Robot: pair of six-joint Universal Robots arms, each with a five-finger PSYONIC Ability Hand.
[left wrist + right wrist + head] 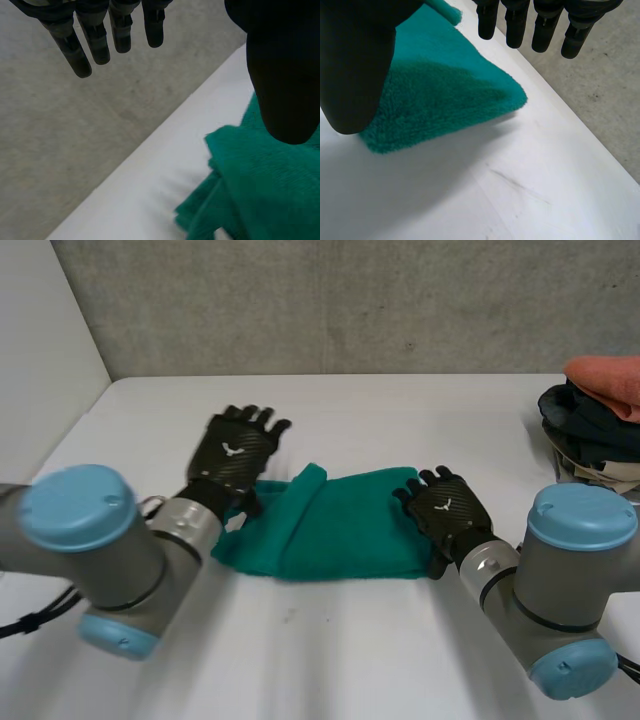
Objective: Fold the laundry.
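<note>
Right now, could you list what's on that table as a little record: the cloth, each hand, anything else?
cloth: green towel, folded, lying on the white table
left hand: open, fingers straight, at the towel's left end
right hand: open, fingers straight, over the towel's right end
other laundry: pile of clothes, orange piece on top, at the table's right side
contact: left hand clear of the towel; cannot tell whether the right hand touches it

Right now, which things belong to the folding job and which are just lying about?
In the job: green towel; left hand at its left end; right hand on its right end.
Lying about: heap of clothes, far right, untouched.
</note>
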